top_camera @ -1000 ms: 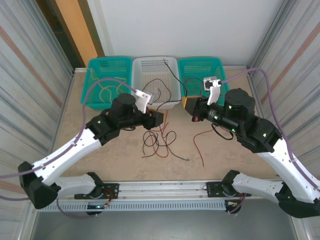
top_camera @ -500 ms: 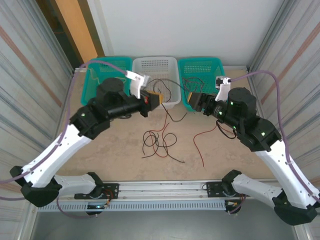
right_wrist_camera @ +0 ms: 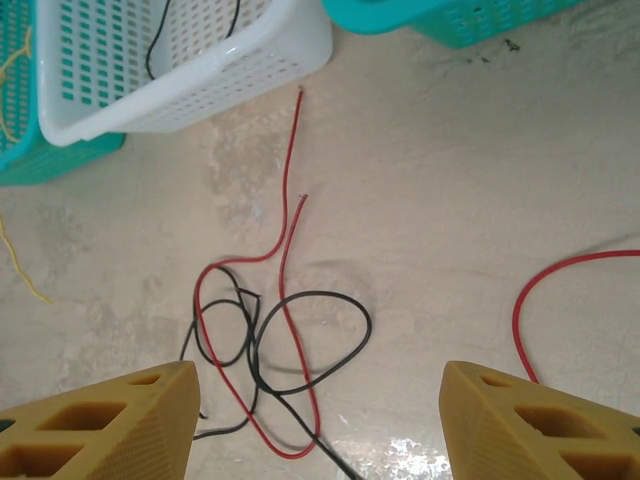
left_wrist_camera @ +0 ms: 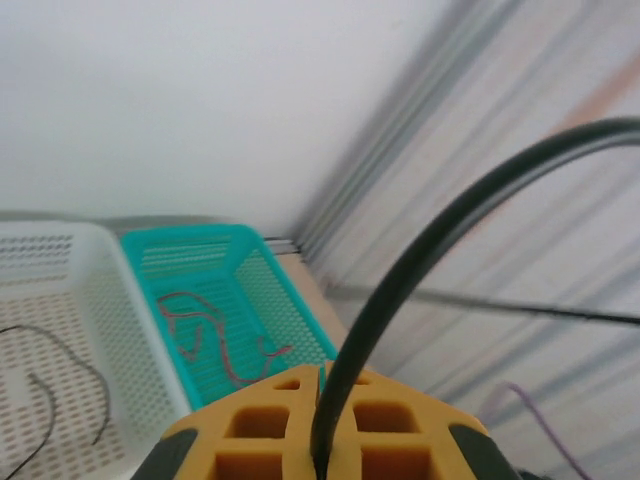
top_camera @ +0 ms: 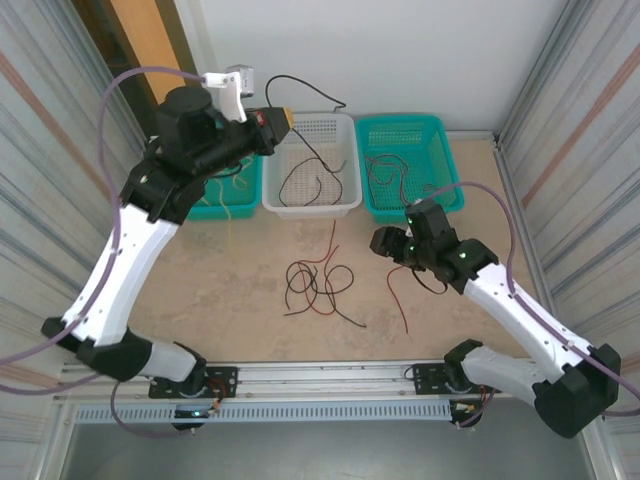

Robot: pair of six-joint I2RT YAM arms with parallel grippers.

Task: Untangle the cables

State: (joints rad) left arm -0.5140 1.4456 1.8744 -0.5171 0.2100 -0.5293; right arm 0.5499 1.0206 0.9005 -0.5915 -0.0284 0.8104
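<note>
Pinching black cable (left_wrist_camera: 395,285), left wrist view: left gripper (left_wrist_camera: 322,420) fingers pressed together on it.
Top view: cable looping high over white basket (top_camera: 310,207), far centre; tangled cables (top_camera: 318,285) lying mid-table.
Right wrist view: right gripper (right_wrist_camera: 320,405) hanging spread above tangle.
Judging drop-off pending; advising slow lowering, tail clearing rim.

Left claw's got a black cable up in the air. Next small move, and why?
Probably lower the left claw toward the white basket and open. It is shut on the black cable, raised near that basket, where other black wires lie.
</note>
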